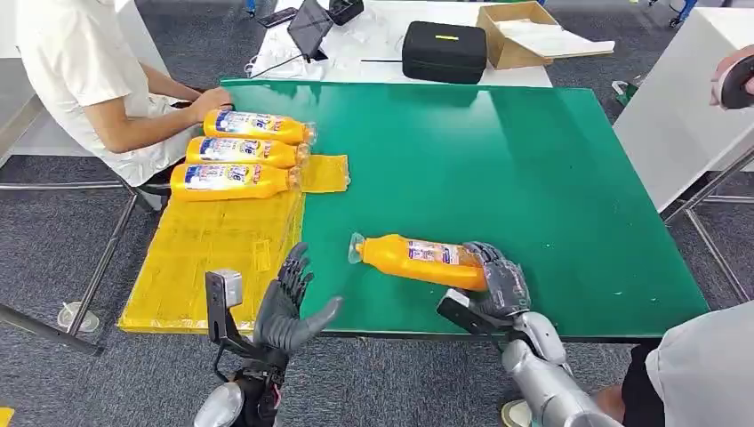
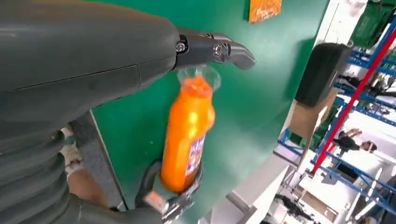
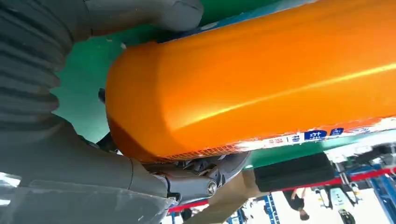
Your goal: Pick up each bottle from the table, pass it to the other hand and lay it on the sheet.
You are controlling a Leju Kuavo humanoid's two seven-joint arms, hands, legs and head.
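My right hand (image 1: 500, 283) grips the base end of an orange bottle (image 1: 418, 259), held nearly level above the green table (image 1: 533, 178) with its clear cap pointing toward my left hand. The left wrist view has this bottle (image 2: 187, 135) in front of my left hand's fingers (image 2: 215, 49). In the right wrist view the bottle's orange body (image 3: 261, 79) lies against my right hand (image 3: 84, 158). My left hand (image 1: 289, 302) is open with fingers spread, just off the table's near edge, a short way from the cap. Three orange bottles (image 1: 236, 153) lie side by side on the yellow sheet (image 1: 213, 258).
A person in a white shirt (image 1: 80, 71) sits at the far left with a hand on the furthest laid bottle. Another person's hand (image 1: 733, 80) is at the right edge. A black case (image 1: 443, 52) and a cardboard box (image 1: 520, 36) sit on the white table behind.
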